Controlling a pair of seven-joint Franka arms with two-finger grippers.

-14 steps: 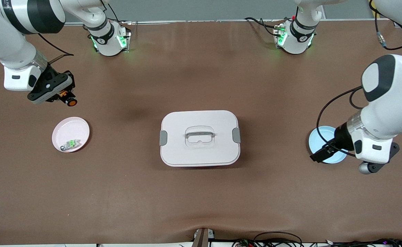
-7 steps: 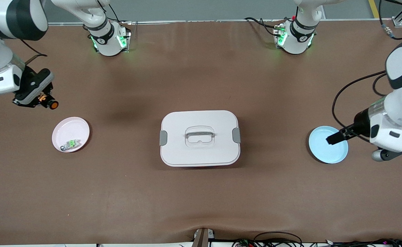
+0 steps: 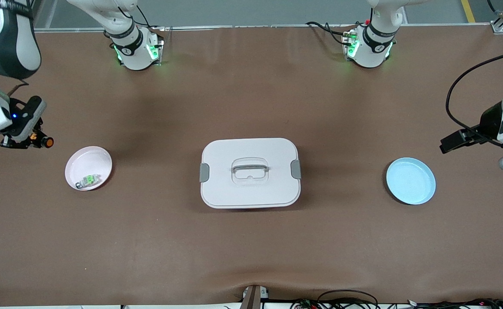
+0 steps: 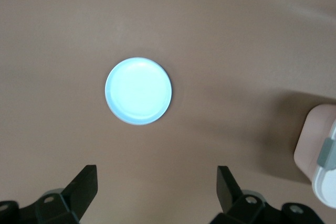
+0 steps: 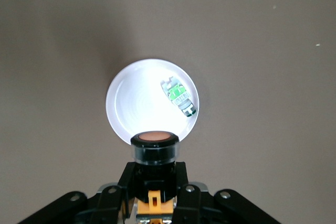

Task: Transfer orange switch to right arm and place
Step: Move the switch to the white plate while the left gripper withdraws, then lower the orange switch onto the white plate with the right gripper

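At the right arm's end of the table, we log the right gripper [image 3: 36,139] clenched on the orange switch [image 3: 47,142], now swung outward from a second ago, pink plate [image 3: 89,167] at its four o'clock. Placing remains. Left gripper [image 3: 451,143], released, has retreated off the blue plate [image 3: 410,180].

- No word, brand or label can be read on any item in these views.
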